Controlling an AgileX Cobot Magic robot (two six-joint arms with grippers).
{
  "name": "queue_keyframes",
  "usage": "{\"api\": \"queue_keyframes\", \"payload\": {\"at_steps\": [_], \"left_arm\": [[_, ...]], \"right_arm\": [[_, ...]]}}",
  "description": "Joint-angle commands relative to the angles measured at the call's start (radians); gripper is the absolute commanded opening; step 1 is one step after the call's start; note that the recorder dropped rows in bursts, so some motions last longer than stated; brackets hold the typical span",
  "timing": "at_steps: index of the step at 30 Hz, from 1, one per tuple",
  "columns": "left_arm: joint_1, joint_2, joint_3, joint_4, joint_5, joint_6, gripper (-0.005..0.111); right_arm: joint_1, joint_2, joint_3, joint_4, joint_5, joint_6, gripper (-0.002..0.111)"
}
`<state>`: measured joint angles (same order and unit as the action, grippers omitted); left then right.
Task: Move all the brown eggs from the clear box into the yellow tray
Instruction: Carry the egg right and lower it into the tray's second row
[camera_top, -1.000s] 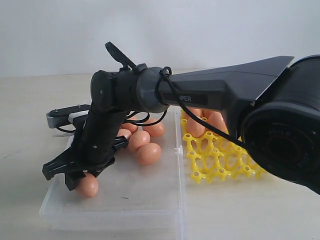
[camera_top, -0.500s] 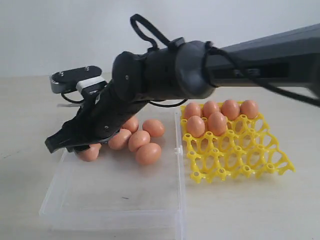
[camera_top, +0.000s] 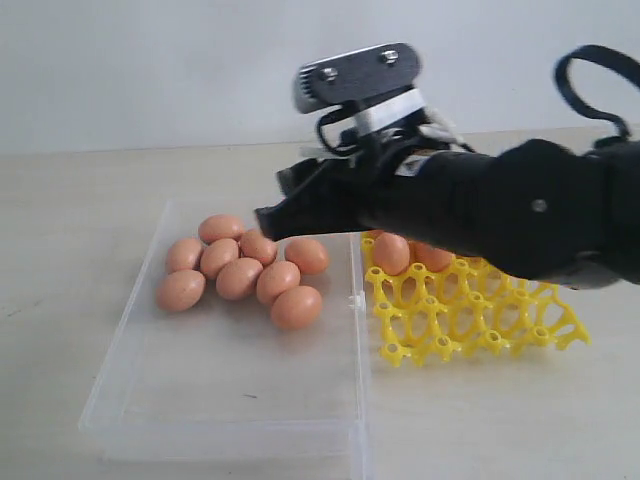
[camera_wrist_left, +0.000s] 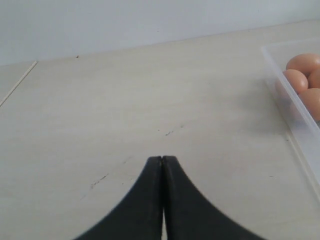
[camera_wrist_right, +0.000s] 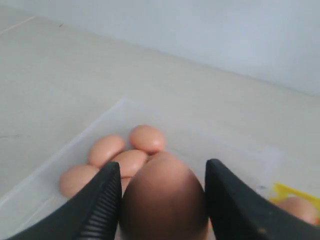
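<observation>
Up and across goes the right tool (camera_top: 275, 215): a moment ago it was low at the near left corner of the box (camera_top: 240, 395), and now it hangs above the box's far right side, close to the tray (camera_top: 470, 318). Its jaws are clamped on one egg (camera_wrist_right: 162, 197), plain from the wrist view, though from the side the fingers hide it. So one more egg is out of the box and, I'd judge, bound for a free cup. Nine eggs (camera_top: 239, 278) lie bunched at the far end of the box; those in the tray are mostly hidden behind the arm. The left tool (camera_wrist_left: 162, 164) sits pinched closed, empty, over bare tabletop (camera_wrist_left: 100, 115) beside the box. That tabletop is pale, faintly grained, with a few small scuffs; behind stands a plain whitish wall (camera_top: 120, 70)
</observation>
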<state>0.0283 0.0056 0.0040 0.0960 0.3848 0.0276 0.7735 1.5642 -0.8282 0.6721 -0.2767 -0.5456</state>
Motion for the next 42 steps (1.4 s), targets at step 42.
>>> {"api": "queue_keyframes", "payload": {"at_steps": [42], "left_arm": [[0.002,-0.006,-0.004,-0.001,-0.006,-0.007,0.0]], "right_arm": [[-0.526,0.231,0.02,-0.495,0.004,0.531,0.0]]}}
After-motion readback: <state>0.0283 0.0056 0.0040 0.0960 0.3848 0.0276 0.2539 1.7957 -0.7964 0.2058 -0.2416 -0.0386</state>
